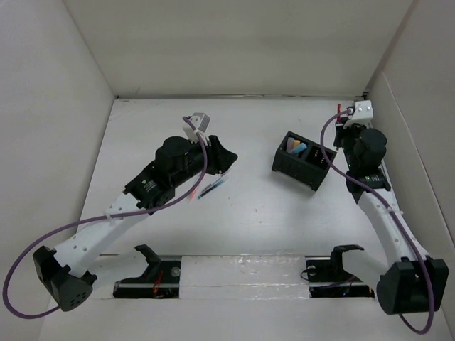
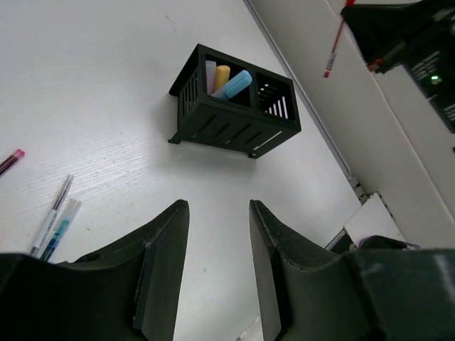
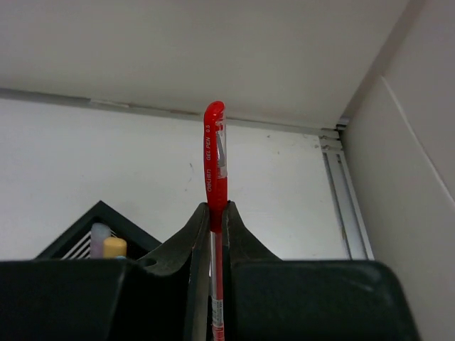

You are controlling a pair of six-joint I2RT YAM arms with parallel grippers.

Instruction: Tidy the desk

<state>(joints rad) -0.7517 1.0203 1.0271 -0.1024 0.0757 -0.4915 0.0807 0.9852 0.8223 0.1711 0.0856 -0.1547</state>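
The right gripper (image 3: 217, 210) is closed tight on a red gel pen (image 3: 215, 160), its 2 fingers pinching the barrel while the capped end sticks out past the fingertips; it hangs near the far right corner of the counter (image 1: 263, 227). Just below and left of it in the wrist view is the corner of the black organizer (image 1: 293, 169), which stands on the counter at an angle, close to the right arm. 1 of its compartments holds 3 stubby markers: a yellow one (image 2: 222, 73), a blue one (image 2: 235, 84) and a pale one (image 2: 210, 70). The left gripper (image 2: 219, 207) is partly open with nothing between its fingers, poised above bare counter and pointing toward the organizer, well apart from it. Beside it, loose pens lie flat: 2 clear-barrelled pens (image 2: 55, 222) close together and a pink-tipped pen (image 2: 11, 160) a little apart. The counter is the white matte surface under both arms, enclosed by upright white wall panels (image 1: 242, 42).
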